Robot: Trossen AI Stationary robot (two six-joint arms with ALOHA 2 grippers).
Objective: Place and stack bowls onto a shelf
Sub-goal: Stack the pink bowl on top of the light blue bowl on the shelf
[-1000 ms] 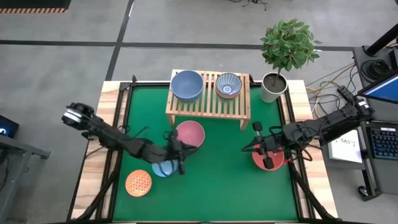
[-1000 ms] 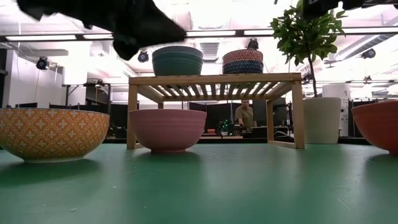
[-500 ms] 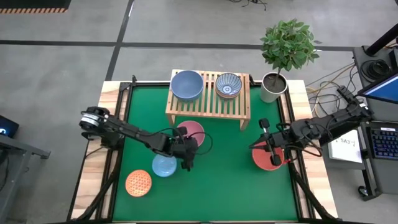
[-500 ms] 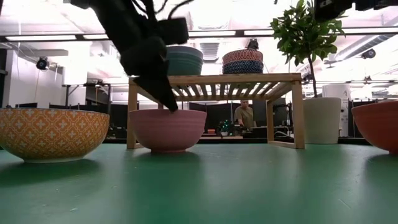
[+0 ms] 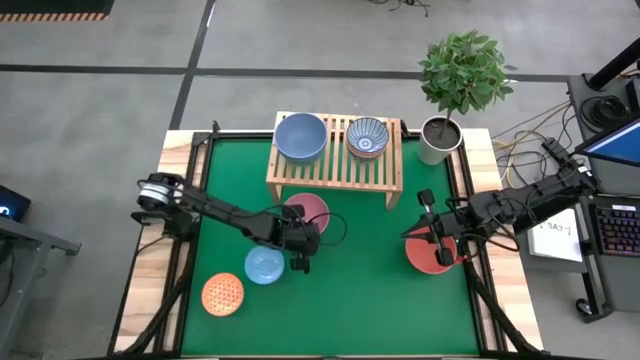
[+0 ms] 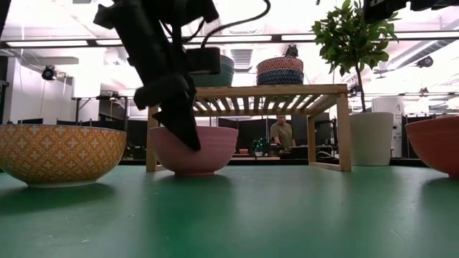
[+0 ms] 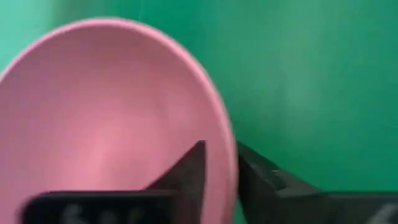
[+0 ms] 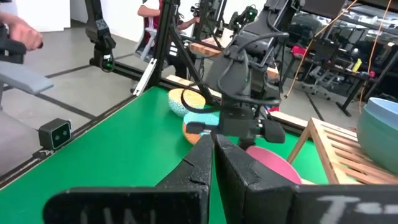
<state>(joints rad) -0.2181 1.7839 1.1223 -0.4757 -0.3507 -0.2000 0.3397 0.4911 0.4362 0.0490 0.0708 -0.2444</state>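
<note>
Green desk (image 5: 350,300) under bright workshop lights: my left pincer (image 7: 219,171) has the pink bowl's (image 7: 106,118) rim between its fingers

My left pincer pinches that rim, one finger inside the bowl and one outside, just in front of the shelf (image 5: 335,170). Beside it sits the light blue bowl (image 5: 264,265), and nearer the desk's front edge the orange patterned bowl (image 5: 222,294). On the shelf's slats stand the slate blue bowl (image 5: 300,136) and a patterned bowl (image 5: 367,136). My right pincer (image 8: 213,149), fingers pressed together and holding nothing, hovers over the red bowl (image 5: 428,256) on the right. The white plant pot (image 5: 438,140) stands beside the shelf
</note>
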